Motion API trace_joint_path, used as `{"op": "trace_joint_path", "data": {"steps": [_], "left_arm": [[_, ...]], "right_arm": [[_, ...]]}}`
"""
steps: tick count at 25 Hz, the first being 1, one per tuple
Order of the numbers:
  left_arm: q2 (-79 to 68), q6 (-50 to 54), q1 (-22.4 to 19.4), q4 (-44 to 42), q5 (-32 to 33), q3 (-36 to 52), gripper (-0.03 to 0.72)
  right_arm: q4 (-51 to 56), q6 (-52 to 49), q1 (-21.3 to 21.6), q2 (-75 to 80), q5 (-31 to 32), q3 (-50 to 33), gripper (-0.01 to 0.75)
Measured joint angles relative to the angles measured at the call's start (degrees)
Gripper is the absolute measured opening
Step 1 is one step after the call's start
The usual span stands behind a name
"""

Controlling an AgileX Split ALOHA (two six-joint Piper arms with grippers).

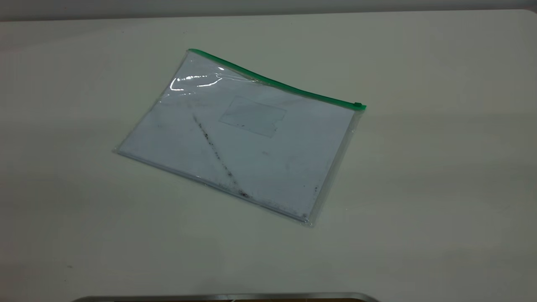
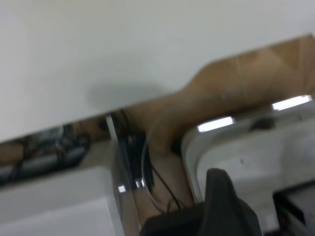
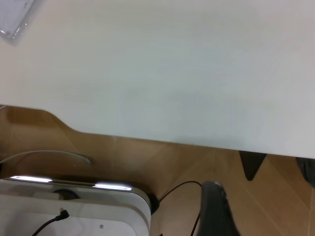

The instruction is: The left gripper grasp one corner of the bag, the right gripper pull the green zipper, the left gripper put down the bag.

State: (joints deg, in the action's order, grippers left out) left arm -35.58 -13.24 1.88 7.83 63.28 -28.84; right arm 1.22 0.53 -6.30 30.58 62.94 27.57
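Only the exterior view shows the bag with its green zipper

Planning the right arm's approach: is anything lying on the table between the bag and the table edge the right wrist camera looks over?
Nothing: in the right wrist view, only bare table runs from the bag to that edge.

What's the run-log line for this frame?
stage: pre-grasp | bag: flat on table | green zipper: slider at right end | arms: off table
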Motion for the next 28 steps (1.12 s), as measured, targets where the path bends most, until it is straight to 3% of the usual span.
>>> {"op": "trace_joint_path", "data": {"steps": [12,17,24,28], "left_arm": [[26.0,0.1,0.0,-0.2,2.5,0.0,0.509],[35.0,0.0,0.0,-0.2,3.1,0.0,0.509],[36.7,0.0,0.0,-0.2,3.3,0.0,0.509],[36.7,0.0,0.0,-0.2,3.3,0.0,0.509]], "right_arm": [[0.1,-0.1,0.0,-0.4,0.0,0.0,0.464],[0.3,-0.1,1.6,-9.3,0.0,0.0,0.443],[0.2,-0.1,3.2,-30.0,1.1,-0.1,0.406],[0.2,-0.1,3.4,-31.5,2.0,0.0,0.385]]}}
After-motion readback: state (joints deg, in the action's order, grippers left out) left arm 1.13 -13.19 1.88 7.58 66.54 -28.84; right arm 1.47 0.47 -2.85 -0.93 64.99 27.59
